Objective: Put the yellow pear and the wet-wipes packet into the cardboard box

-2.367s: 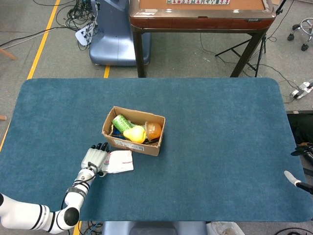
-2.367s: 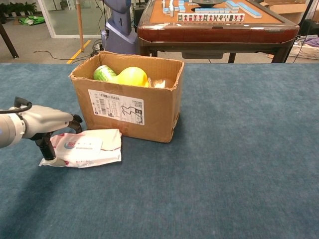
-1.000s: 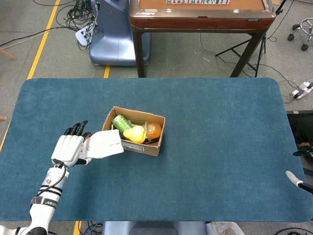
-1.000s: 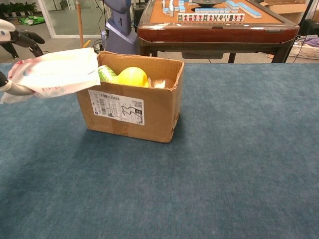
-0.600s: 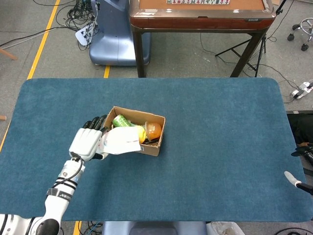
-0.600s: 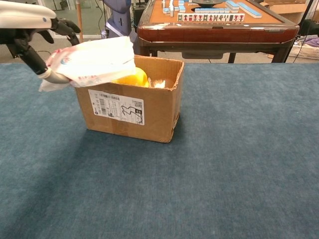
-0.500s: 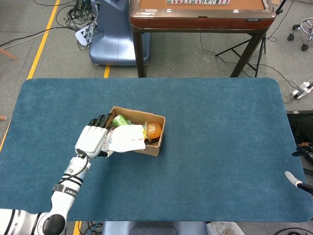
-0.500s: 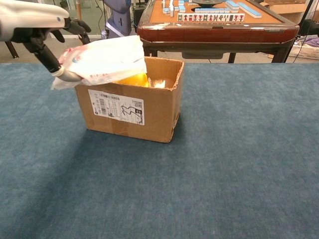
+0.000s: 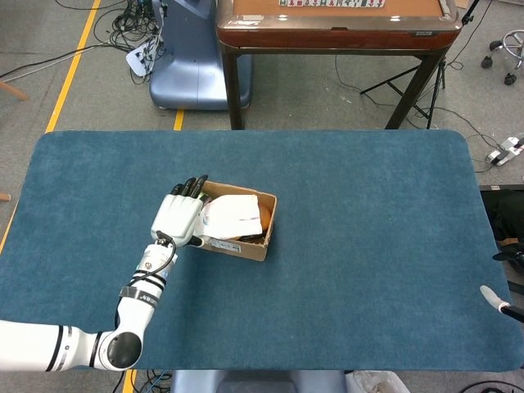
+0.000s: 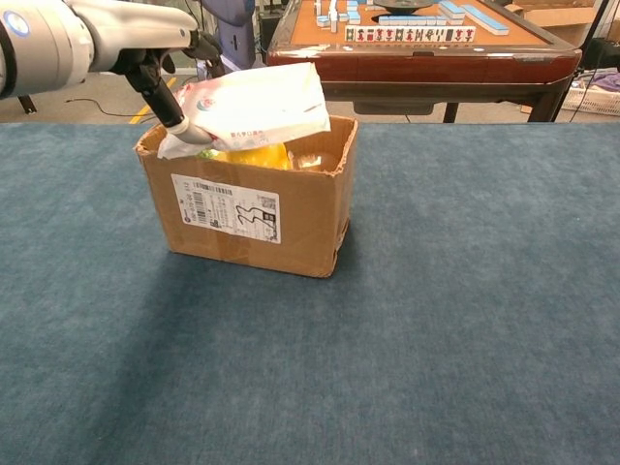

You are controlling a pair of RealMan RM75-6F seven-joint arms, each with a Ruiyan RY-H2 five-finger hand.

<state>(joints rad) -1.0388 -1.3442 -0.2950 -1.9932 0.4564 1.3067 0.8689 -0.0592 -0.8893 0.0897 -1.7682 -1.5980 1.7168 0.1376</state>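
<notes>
The robot's left hand (image 9: 178,218) is pinching one end of the wet-wipes packet (image 10: 254,105) and holding it flat above the open top of the cardboard box (image 10: 254,207), so that letting go should drop the packet inside rather than onto the rim. In the chest view the thumb and fingers (image 10: 172,108) are clamping the packet's near-left corner, leaving the rest of it reaching out over the opening. From the head view the white packet is covering most of the box's mouth. The yellow pear (image 10: 254,155) is already sitting in the box, showing just under the packet, with something orange (image 9: 264,214) peeking out at the far end. The box is standing on the blue table (image 9: 368,246), left of centre. The right hand (image 9: 491,298) is showing only as a sliver at the table's right edge, well apart from the work; whether it is spread or closed cannot be told.
</notes>
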